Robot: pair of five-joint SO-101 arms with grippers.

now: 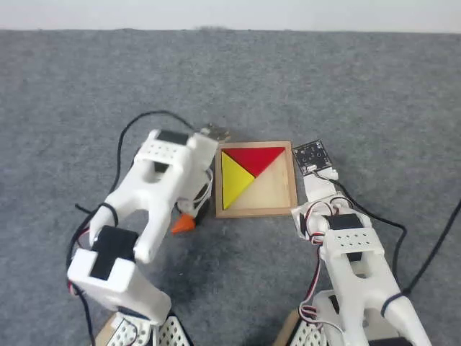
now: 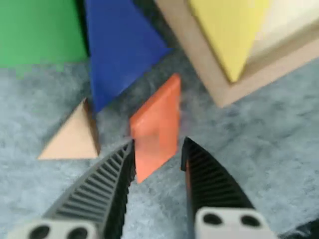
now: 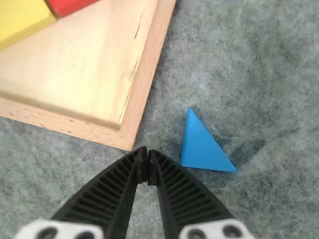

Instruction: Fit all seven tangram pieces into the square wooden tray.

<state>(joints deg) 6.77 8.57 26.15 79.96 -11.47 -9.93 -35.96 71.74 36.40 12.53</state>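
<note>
The square wooden tray (image 1: 292, 189) lies mid-table holding a red triangle (image 1: 253, 156) and a yellow triangle (image 1: 233, 180). Left of the tray, my left gripper (image 2: 158, 144) is part open around an orange parallelogram (image 2: 157, 119), which sits tilted between the fingers just off the tray's corner (image 2: 219, 87). Its orange tip (image 1: 184, 224) pokes out under the left arm. My right gripper (image 3: 148, 149) is shut and empty, close to the tray's near right corner (image 3: 127, 137). A small light-blue triangle (image 3: 202, 144) lies flat on the mat beside it.
Past the orange piece lie a green piece (image 2: 40, 30), a dark blue triangle (image 2: 119, 50) and a small tan triangle (image 2: 75, 137), loose on the grey mat. The tray's near right half (image 3: 89, 64) is bare wood. Open mat stretches beyond the tray.
</note>
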